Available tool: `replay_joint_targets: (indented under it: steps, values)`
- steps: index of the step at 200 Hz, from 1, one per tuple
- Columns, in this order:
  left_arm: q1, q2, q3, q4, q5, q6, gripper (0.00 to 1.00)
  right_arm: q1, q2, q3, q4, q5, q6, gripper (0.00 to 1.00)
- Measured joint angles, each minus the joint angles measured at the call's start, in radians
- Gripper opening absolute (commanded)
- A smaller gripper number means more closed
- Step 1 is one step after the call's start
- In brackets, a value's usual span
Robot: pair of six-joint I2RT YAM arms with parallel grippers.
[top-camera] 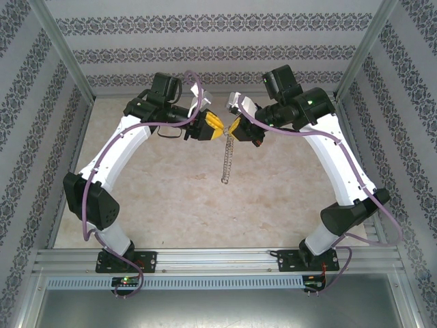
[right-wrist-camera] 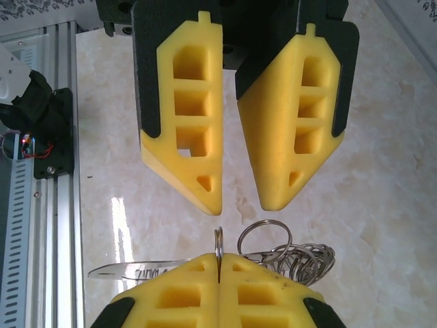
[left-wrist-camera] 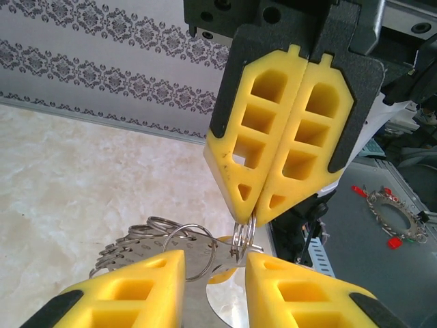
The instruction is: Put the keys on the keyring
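Half done at best, my guess. Right gripper [right-wrist-camera: 218, 266] pinched shut on keyring [top-camera: 225, 160], dangling above table [top-camera: 171, 198]. Left gripper [right-wrist-camera: 242, 199] narrowly parted, holding nothing. Keys [right-wrist-camera: 136, 271] beside ring; I can't tell if threaded.

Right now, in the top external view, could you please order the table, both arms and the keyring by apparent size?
1. Table
2. Left arm and right arm: they look alike, so unranked.
3. Keyring, clearly smallest.

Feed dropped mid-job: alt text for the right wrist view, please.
The right gripper, shut, pinches a small metal ring at its tips. The left gripper faces it, jaws apart, with linked rings bunched nearby.
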Motion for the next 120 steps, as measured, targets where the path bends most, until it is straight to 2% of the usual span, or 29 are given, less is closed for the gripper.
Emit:
replay_joint_targets:
  steps: [120]
  values:
    - [-0.014,0.062,0.073,-0.103,0.064,0.051,0.29,0.0,0.0,0.0,0.013,-0.016,0.0,0.0]
